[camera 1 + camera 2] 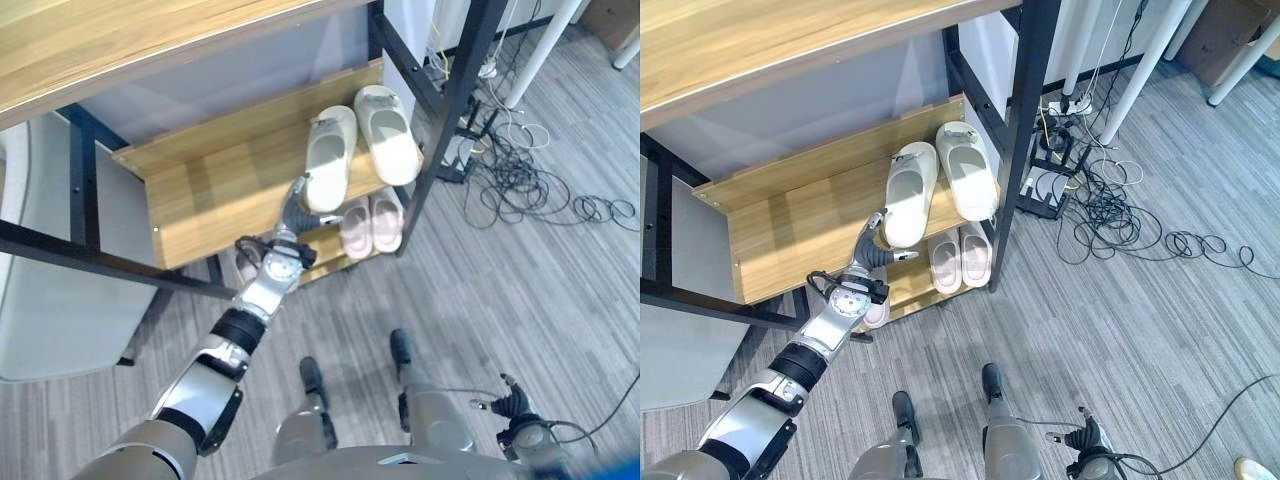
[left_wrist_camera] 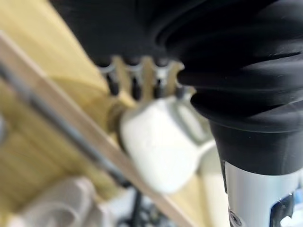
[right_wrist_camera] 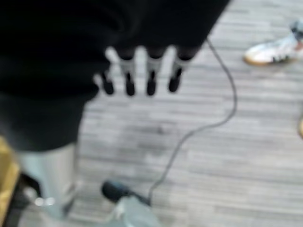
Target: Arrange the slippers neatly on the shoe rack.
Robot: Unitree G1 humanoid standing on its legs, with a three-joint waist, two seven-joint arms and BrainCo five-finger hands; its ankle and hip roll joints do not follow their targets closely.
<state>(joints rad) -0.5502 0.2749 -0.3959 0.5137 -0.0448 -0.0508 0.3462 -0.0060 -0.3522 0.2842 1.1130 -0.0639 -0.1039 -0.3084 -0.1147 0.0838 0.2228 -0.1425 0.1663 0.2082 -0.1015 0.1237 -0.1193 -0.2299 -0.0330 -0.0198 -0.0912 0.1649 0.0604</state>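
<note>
The left hand (image 1: 875, 247) reaches up to the rack's (image 1: 770, 235) middle shelf, its fingers (image 2: 137, 82) straight and resting against the toe end of the nearer cream slipper (image 1: 910, 192); they curl round nothing. That slipper lies just beyond the fingertips, heel pointing to the back of the shelf, toe near the front edge. Its mate (image 1: 968, 168) lies just to the far side of it from the hand, side by side though angled slightly apart (the heels are closer than the toes). Flat fingers at the toe suit a nudge rather than a lift, probably to square this slipper with its partner.

Below the hand, on the lower shelf, a pink pair (image 1: 960, 256) sits close together, toes inward. The right hand (image 1: 515, 405) hangs low by the robot's side over the floor (image 3: 199, 165), fingers (image 3: 151, 80) straight and loose, holding nothing, seemingly idle while the left works.
</note>
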